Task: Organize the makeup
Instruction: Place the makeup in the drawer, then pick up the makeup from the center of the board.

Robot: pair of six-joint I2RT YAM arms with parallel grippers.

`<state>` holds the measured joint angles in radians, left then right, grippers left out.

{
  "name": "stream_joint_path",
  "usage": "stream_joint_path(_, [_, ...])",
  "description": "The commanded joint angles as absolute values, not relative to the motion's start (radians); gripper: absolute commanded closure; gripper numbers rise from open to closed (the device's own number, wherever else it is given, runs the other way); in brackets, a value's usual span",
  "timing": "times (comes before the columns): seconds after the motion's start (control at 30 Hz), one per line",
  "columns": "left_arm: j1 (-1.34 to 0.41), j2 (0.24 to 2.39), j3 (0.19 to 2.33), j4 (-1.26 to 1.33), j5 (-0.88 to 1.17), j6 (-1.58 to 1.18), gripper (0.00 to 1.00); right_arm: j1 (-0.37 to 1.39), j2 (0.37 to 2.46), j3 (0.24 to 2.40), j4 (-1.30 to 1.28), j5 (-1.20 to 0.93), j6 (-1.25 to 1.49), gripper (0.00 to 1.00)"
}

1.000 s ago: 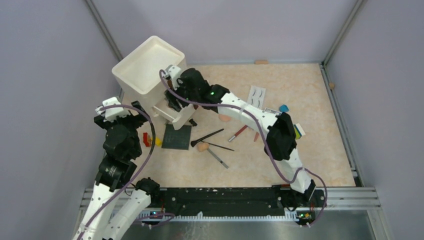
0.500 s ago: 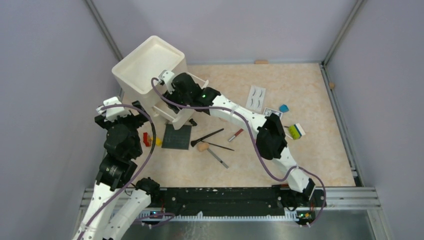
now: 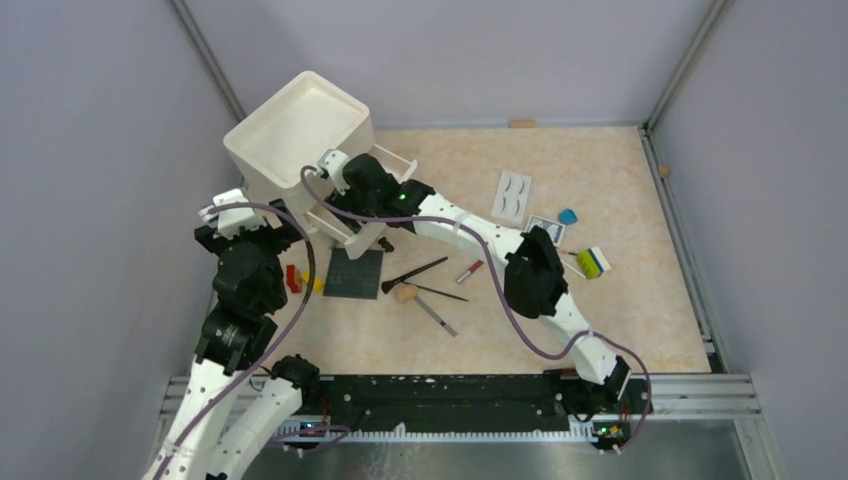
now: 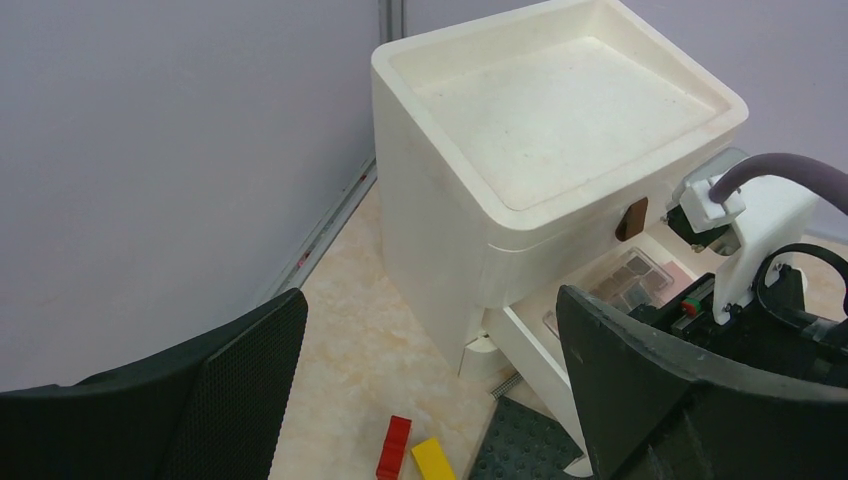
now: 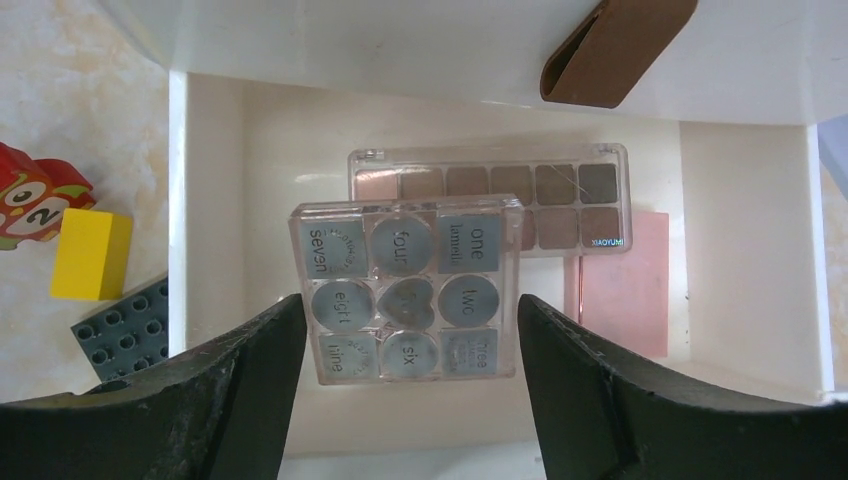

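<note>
I'm seeing my right tool (image 5: 407,325) seemingly letting go of the clear palette (image 5: 405,250) inside the open drawer (image 5: 745,300), over the brown palette (image 5: 545,190); my left tool (image 4: 430,298) is hanging apart, gripping nothing, beside the cabinet (image 4: 450,230).

One white cabinet (image 3: 300,130) is standing on the table (image 3: 620,330). In one open drawer (image 5: 745,300) three flat cases are showing: one brown palette (image 5: 480,185), one pink compact (image 5: 625,290) and one clear box (image 5: 407,290) carrying nine pans. Four thin sticks are lying on the table: one black brush (image 3: 415,273), one red stick (image 3: 470,271), one dark pencil (image 3: 440,293) and one grey pencil (image 3: 437,316). One peach puff (image 3: 405,294), one eyelash card (image 3: 514,194), one red brick (image 3: 292,277), one yellow brick (image 3: 316,284) and one studded plate (image 3: 354,273) are lying there too
</note>
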<state>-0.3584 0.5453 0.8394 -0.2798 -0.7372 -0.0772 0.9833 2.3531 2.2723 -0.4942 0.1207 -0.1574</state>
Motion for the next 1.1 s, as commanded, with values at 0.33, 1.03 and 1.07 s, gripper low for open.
stream_joint_path(0.33, [-0.347, 0.604, 0.845, -0.251, -0.677, -0.089, 0.01, 0.979, 2.190, 2.303, -0.460, 0.141, -0.117, 0.18])
stream_joint_path(1.03, [-0.344, 0.784, 0.886, -0.283, -0.419, -0.091, 0.01, 0.542, 1.386, 1.231, -0.379, 0.147, 0.450, 0.18])
stream_joint_path(1.07, [-0.343, 0.791, 0.889, -0.286, -0.411, -0.091, 0.01, 0.515, 1.346, 1.162, -0.391, 0.148, 0.460, 0.18])
